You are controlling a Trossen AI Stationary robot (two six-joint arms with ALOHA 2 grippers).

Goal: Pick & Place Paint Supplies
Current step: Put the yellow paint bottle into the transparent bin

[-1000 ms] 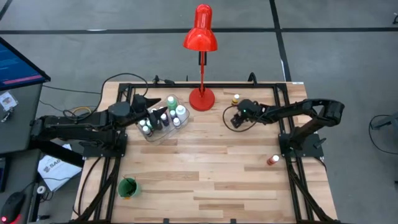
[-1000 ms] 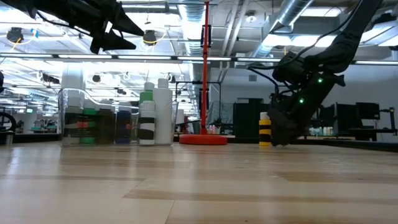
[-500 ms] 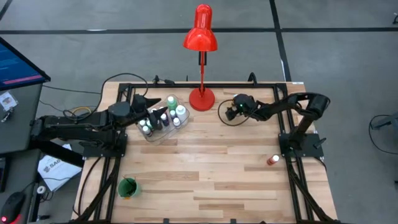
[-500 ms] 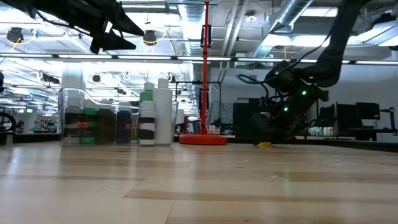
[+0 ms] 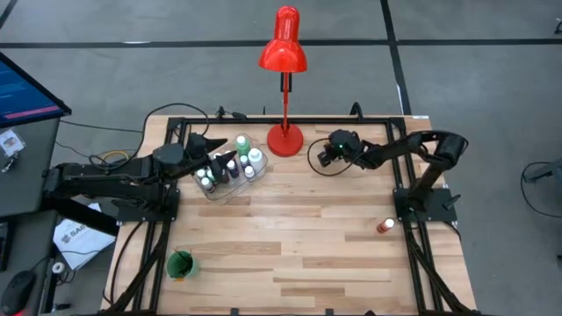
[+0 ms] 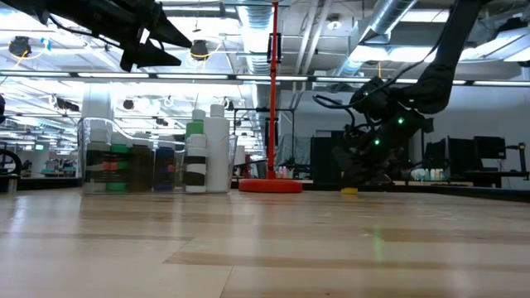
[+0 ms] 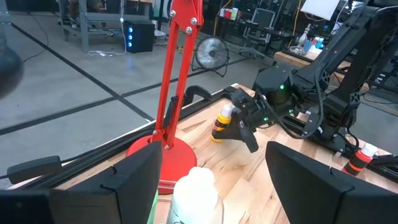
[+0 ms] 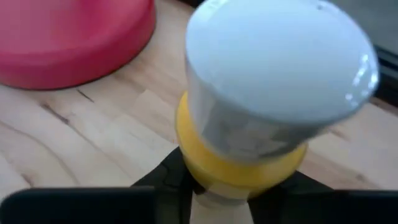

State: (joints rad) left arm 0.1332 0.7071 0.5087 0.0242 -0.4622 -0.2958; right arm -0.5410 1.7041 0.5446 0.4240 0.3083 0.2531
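Observation:
A small yellow paint bottle with a white cap stands on the wood by its base, close to the red lamp's foot. My right gripper is shut on it and hides it in the high view. A clear container at the far left holds several more bottles upright. My left gripper hangs open above that container, touching nothing. One red bottle stands alone near the right edge. My right gripper pinches the low part of the bottle's yellow body between its two fingers, one on each side. The fingers slant down at it from the table's right side. The bottle stays upright with its base on the table.
The tall red desk lamp rises from its foot just left of my right gripper, with a black cable curling beside it. A green cup sits near the front left corner. Bare wood fills the middle and front.
My right gripper has gone toward the far edge and the lamp's foot, tipping farther down, and has settled over the yellow bottle, which stayed where it stood and now is hidden in the high view.

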